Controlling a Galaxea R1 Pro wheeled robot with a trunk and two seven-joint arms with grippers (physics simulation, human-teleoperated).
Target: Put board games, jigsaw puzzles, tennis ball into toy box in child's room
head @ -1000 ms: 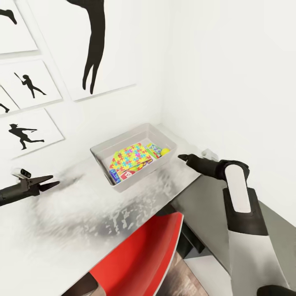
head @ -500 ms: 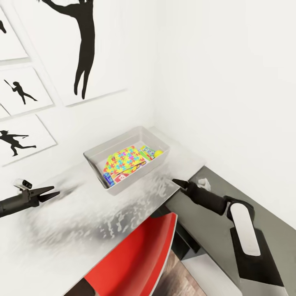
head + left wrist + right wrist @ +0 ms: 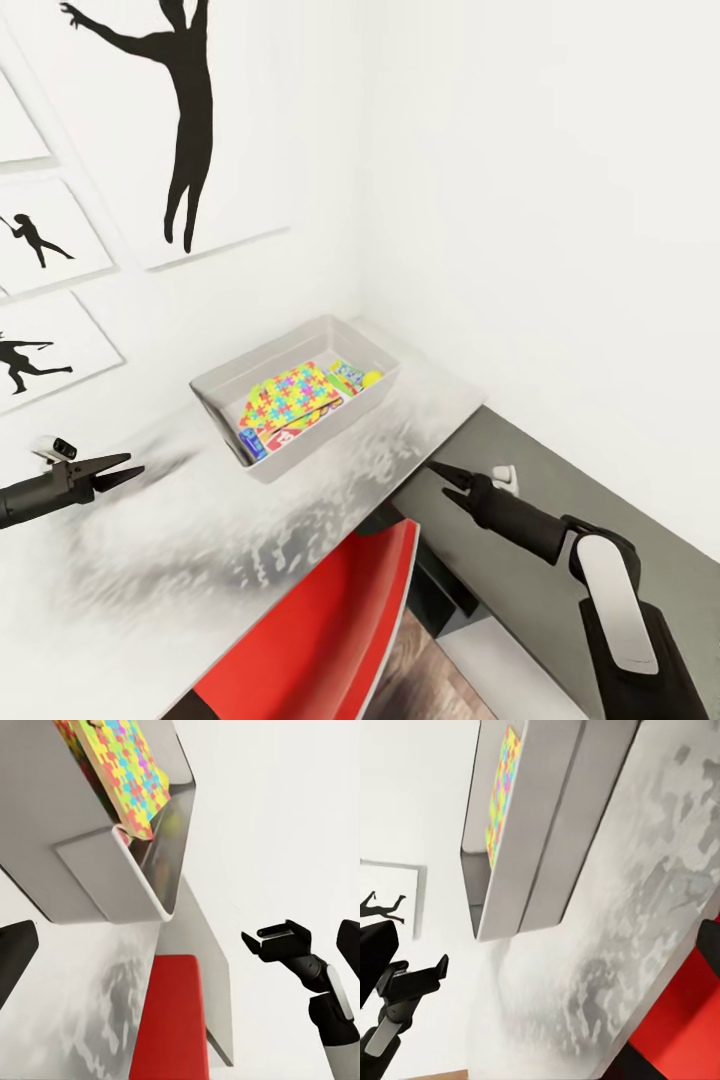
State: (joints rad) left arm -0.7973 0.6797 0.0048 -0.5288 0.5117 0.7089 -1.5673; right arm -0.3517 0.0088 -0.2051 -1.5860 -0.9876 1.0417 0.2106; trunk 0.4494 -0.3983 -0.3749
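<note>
Left pincer [image 3: 122, 468]: at 9 o'clock over the bench [image 3: 180, 540], level, jaws parted, empty.
Right pincer [image 3: 443, 474]: at 4 o'clock, jaws parted, empty, pointing toward toy box [image 3: 268, 462].

Toy box [image 3: 225, 385]: I log a light grey tapered tub on the table's [image 3: 180, 540] light top, near the wall corner. Inside, a jigsaw puzzle [image 3: 285, 392] lies tilted on top; a red-edged board game [image 3: 290, 432] shows beneath it; the tennis ball [image 3: 372, 378] sits at the far end beside another game [image 3: 346, 374].
</note>
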